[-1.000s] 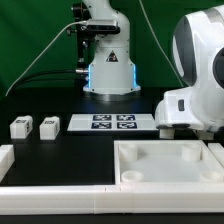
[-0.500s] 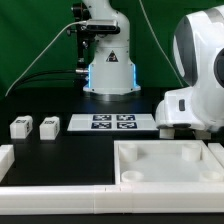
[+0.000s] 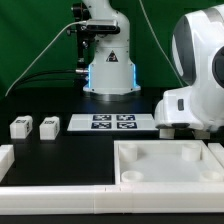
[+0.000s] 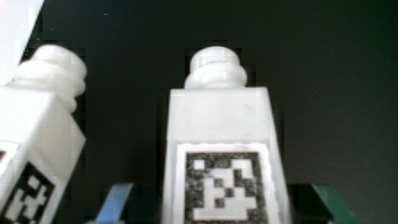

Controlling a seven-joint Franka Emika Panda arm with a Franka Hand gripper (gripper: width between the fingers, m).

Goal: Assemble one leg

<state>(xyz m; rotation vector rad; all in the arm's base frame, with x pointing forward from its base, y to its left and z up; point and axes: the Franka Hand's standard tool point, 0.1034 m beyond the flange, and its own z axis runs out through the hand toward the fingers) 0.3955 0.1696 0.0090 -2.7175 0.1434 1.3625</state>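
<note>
In the wrist view a white leg (image 4: 221, 140) with a rounded tip and a black-and-white tag lies between my gripper (image 4: 228, 205) fingers. The jaws are closed on the leg. A second leg (image 4: 43, 120) lies right beside it. In the exterior view two more legs (image 3: 20, 127) (image 3: 47, 126) stand on the black table at that view's left. The arm's white wrist (image 3: 188, 108) hangs low at that view's right, behind the panel; the gripper and the legs under it are partly visible there.
The large white recessed panel (image 3: 130, 152) with corner sockets lies in front at the exterior view's right. The marker board (image 3: 112, 122) lies mid-table. A white rail (image 3: 60, 195) runs along the front edge. The robot base (image 3: 108, 70) stands at the back.
</note>
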